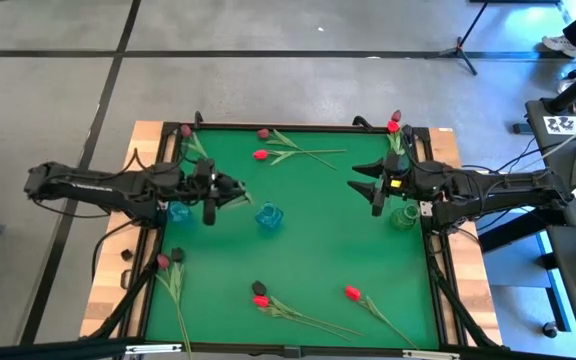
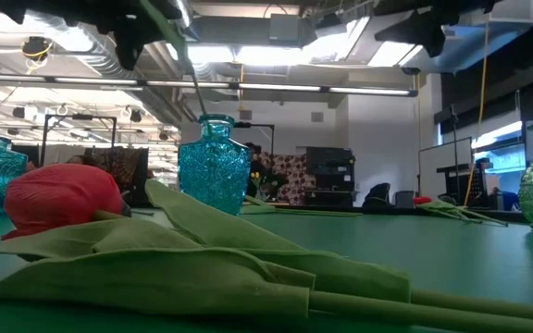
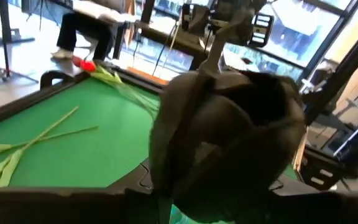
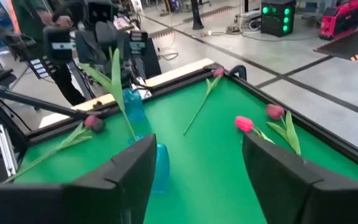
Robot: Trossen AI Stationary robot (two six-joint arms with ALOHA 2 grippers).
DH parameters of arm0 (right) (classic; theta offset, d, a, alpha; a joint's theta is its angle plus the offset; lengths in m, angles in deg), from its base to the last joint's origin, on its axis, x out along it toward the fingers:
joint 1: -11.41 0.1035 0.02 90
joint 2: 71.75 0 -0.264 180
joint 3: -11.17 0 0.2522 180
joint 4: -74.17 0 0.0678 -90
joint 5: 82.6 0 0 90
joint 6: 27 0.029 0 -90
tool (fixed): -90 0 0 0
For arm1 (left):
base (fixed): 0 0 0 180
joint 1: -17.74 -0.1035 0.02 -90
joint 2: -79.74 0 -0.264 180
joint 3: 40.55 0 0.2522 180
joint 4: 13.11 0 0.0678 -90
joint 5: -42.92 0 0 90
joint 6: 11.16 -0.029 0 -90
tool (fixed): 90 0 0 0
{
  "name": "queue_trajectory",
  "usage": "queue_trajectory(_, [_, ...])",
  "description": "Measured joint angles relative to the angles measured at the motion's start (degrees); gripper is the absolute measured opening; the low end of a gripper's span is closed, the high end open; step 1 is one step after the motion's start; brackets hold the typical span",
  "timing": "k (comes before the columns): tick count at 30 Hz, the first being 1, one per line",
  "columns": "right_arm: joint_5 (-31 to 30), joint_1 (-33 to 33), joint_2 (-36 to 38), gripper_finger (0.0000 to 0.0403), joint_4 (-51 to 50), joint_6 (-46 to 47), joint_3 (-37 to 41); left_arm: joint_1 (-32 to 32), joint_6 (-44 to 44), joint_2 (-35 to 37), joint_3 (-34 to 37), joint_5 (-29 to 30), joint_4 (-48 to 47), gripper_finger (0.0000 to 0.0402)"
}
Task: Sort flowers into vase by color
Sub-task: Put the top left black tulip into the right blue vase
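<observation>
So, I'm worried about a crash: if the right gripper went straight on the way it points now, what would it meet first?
Likely the left gripper and the flower at it. The open right gripper points across the mat at them. The middle blue vase seems just off that line, though depth is unclear.

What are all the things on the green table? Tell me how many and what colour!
Table: one, green top, wooden edges.
Blue vases: two, one mid-table, one at the left.
Green vase: one, right edge.
Red tulips: four, lying two far, two near.
Maroon or dark tulips: six, lying along the far and near sides.
Dark tulip: one, at the left gripper, above the left blue vase.
Person: one, beyond the table.
Left gripper: one, dark, left side.
Right gripper: one, dark, fingers open, right side, empty.
</observation>
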State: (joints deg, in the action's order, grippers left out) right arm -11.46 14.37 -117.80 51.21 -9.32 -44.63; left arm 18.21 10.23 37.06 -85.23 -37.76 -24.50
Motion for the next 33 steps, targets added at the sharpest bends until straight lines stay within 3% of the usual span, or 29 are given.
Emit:
queue_trajectory(7, [0.0,0.0,0.0,0.0244,0.0,0.0,0.0,1.1,-2.4,-0.4,-10.1,1.2,-16.5,0.0119])
queue_trajectory(15, [0.5,0.0,0.0,0.0244,0.0,1.4,0.0,1.1,-2.1,-2.1,-12.9,2.0,-17.0,0.0132])
queue_trajectory(22, [1.3,0.0,0.0,0.0244,-0.1,1.6,0.0,1.1,-2.6,-12.0,-13.2,2.1,-14.6,0.0174])
queue_trajectory(33, [1.5,0.0,0.0,0.0244,-4.6,1.6,0.0,0.3,-6.0,-18.6,-25.6,-2.8,-31.1,0.0183])
